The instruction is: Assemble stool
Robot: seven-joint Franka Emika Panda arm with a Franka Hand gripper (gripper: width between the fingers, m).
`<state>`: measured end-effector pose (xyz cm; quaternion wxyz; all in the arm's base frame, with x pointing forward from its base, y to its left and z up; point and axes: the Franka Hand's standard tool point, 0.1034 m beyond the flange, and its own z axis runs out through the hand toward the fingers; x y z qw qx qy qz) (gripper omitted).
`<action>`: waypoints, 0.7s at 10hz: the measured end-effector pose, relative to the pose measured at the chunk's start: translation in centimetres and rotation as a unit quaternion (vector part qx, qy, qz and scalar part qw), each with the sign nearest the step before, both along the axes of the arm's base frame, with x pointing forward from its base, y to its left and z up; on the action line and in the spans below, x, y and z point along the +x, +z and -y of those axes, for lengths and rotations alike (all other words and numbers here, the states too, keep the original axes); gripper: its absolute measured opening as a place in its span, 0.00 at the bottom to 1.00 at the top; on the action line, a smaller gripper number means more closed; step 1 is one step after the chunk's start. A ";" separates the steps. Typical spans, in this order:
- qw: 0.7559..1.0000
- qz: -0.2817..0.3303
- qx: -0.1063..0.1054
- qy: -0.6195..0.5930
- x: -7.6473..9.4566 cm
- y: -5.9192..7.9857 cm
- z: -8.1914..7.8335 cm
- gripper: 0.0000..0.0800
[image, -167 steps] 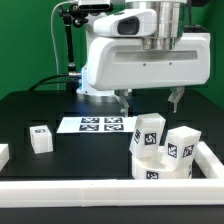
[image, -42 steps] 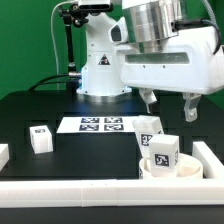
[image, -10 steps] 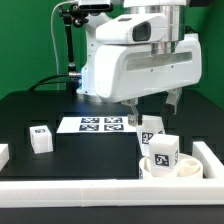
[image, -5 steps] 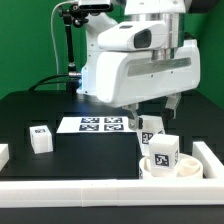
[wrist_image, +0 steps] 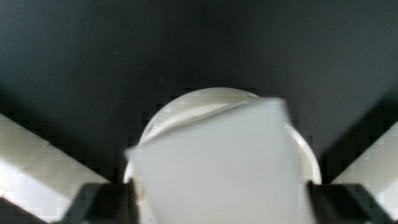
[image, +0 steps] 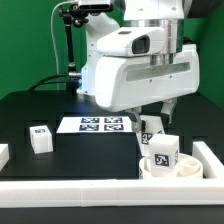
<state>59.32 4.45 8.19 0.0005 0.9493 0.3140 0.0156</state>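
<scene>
Three small white plastic blocks with square black-and-white tags, the legs of the stool, can be counted in the exterior view. The first leg [image: 152, 128] is seen upright over the black table [image: 40, 108], just beside the end of the marker board [image: 100, 124] on the exterior view's right. It is enclosed by the one gripper [image: 152, 118] of the white robot arm [image: 140, 65]. In the wrist view the first leg [wrist_image: 222, 150] fills most of the gap of the gripper [wrist_image: 222, 205], and the dark fingers [wrist_image: 100, 204] are on either side of it, not yet both pressed against it. The jaws are thus set partly closed, not yet clamped on this leg. The leg has not been lifted yet.

The second leg [image: 162, 150] is placed nearer to the camera and appears to stand on the one round white disc seat [image: 184, 170]. The seat lies in the corner formed by the long white rail [image: 90, 190]. The third leg [image: 40, 139] is found alone toward the exterior view's left, well apart from the other two. One more white piece [image: 3, 154] is cut off by that view's left edge, and what it is cannot be told.
</scene>
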 end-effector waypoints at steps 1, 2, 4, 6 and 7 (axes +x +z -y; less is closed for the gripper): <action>1.000 0.000 0.000 0.000 0.0 0.0 0.0 0.43; 1.000 0.000 0.000 -0.008 0.0 0.0 0.0 0.43; 1.000 0.000 0.001 -0.027 0.0 0.0 0.0 0.43; 0.989 -0.003 0.005 -0.147 0.0 -0.1 0.4 0.43; 0.981 -0.004 0.007 -0.193 0.0 -0.1 0.6 0.43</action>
